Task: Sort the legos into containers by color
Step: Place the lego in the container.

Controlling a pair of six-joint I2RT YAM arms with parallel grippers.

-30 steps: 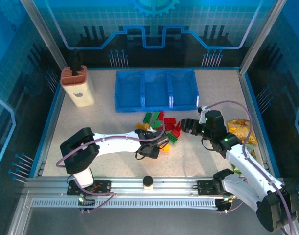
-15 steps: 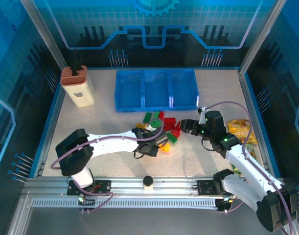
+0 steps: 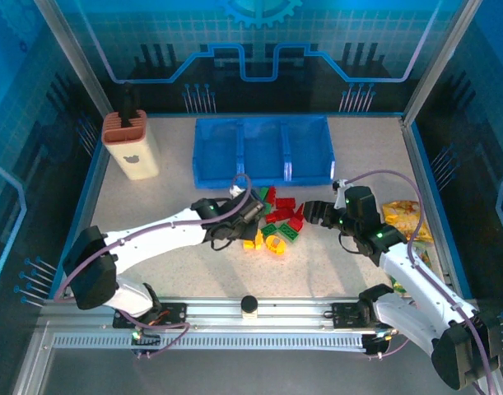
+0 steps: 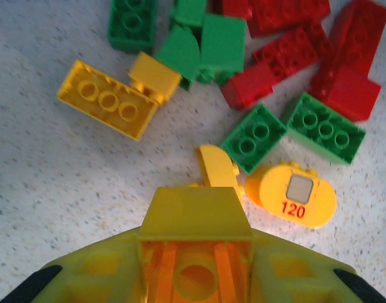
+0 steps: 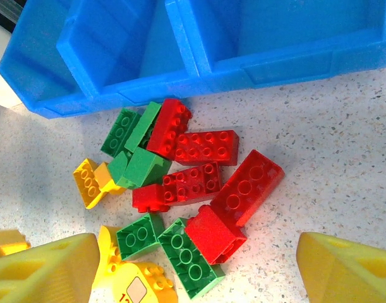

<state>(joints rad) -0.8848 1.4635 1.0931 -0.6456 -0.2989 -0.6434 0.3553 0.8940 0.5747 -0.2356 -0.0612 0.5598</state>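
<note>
Your left gripper (image 3: 251,211) sits at the left side of the pile of bricks (image 3: 277,218). Its wrist view shows the jaws clamped on a yellow brick (image 4: 193,214), with the hollow underside turned toward the camera. That brick is lifted clear of the table (image 3: 169,193).

Just past the held brick lie a small curved yellow piece (image 4: 216,167) and a round yellow piece (image 4: 294,199) with a label reading 120. Two green bricks (image 4: 253,139) lie there too, touching each other. A long yellow brick (image 4: 107,107) lies further out on the left of that view, and red bricks (image 4: 294,53) bunch at the upper right.

Your right gripper (image 3: 311,211) hovers at the right side of the same pile, jaws wide apart. Its yellow fingers (image 5: 44,268) stand at the two lower corners of its wrist view, with red and green pieces on the table between them.

The pile lies around the middle of the table, just in front of the near wall of the blue bin (image 3: 259,177). The bin's three compartments run side by side along the far edge. The closest green and red pieces come right up to that wall, but you cannot tell whether they touch it.

A cream holder (image 3: 134,152) stands near the far left corner. A yellow snack bag (image 3: 403,218) lies by the right edge, beside the right arm.
</note>
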